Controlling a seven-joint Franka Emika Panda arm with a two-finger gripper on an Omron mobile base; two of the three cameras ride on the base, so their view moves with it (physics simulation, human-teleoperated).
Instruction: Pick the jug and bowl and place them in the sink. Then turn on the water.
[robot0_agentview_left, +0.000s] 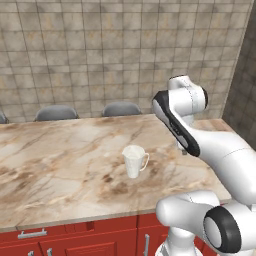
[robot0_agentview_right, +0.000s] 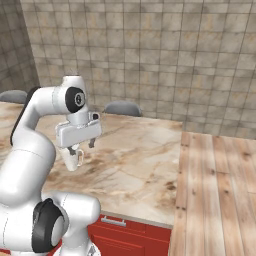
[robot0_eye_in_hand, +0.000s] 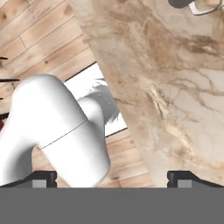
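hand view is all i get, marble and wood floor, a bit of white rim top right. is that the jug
Observer: Yes. The jug stands upright on the marble counter, handle toward the arm.
Operator: am i holding anything
Observer: No. The gripper hangs above the counter beside the jug, fingers apart, nothing between them.
Operator: anything behind the counter
Observer: Grey chair backs along its far edge, then a tiled wall.

Glossy white rounded arm segments, dark grey joint rings, a boxy white wrist block.
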